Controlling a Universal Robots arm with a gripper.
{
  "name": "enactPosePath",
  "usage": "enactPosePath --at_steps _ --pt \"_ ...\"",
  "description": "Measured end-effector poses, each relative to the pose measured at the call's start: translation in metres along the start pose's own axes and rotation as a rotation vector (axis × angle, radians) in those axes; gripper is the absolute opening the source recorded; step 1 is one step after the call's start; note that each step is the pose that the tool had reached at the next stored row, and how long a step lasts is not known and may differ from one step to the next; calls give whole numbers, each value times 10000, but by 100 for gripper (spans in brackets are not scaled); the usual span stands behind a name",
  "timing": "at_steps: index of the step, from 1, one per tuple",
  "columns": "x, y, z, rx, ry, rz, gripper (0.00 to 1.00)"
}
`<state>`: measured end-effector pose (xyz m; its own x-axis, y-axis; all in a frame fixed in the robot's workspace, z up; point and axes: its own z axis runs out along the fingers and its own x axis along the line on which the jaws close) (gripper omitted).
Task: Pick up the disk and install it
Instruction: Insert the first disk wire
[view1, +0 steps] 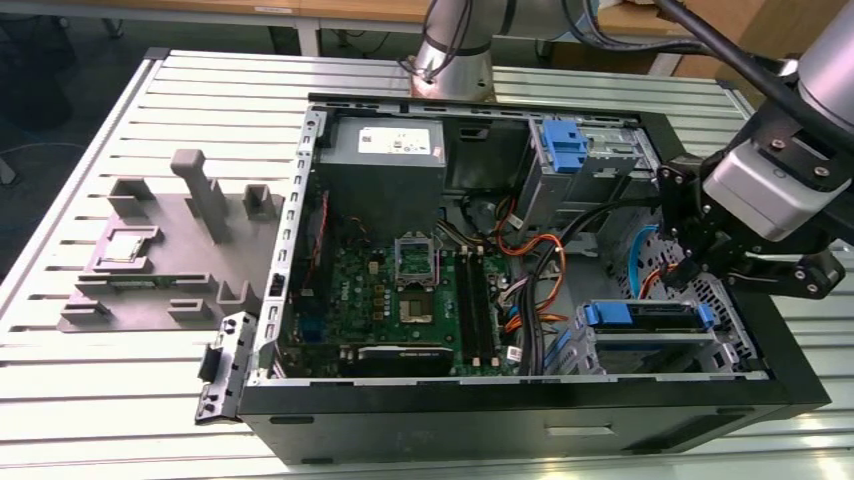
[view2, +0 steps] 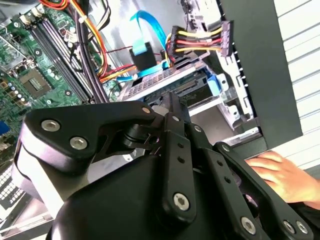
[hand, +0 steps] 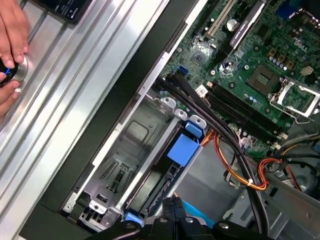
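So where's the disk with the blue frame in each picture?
Exterior view: the disk sits in the metal cage inside the case, low on the exterior view's right.
First wrist view: its blue frame lies beside the black cables.
Second wrist view: its blue end shows near the yellow-and-red plug.
Shared landmark: the green motherboard, in all three.

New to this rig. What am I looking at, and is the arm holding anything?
A robot arm with a gripper hangs over an open desktop PC case on a slatted table. The exterior view sees the whole scene from off the arm; both wrist views ride on the arm and look past the gripper into the case. The disk, in its blue carrier, sits in the drive cage, near the gripper. The gripper is shut, with nothing to be seen in it. A grey fixture lies on the table; a person's hand rests beside the case.
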<state>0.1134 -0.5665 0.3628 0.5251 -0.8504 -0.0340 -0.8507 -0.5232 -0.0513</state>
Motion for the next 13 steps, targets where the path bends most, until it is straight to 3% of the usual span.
enactPosePath --at_steps 6,10,13 --pt "-21 -115 7 -19 30 -1 10" --pt "-28 -150 9 -28 57 -2 10" --pt "-30 -153 10 81 136 -9 10"
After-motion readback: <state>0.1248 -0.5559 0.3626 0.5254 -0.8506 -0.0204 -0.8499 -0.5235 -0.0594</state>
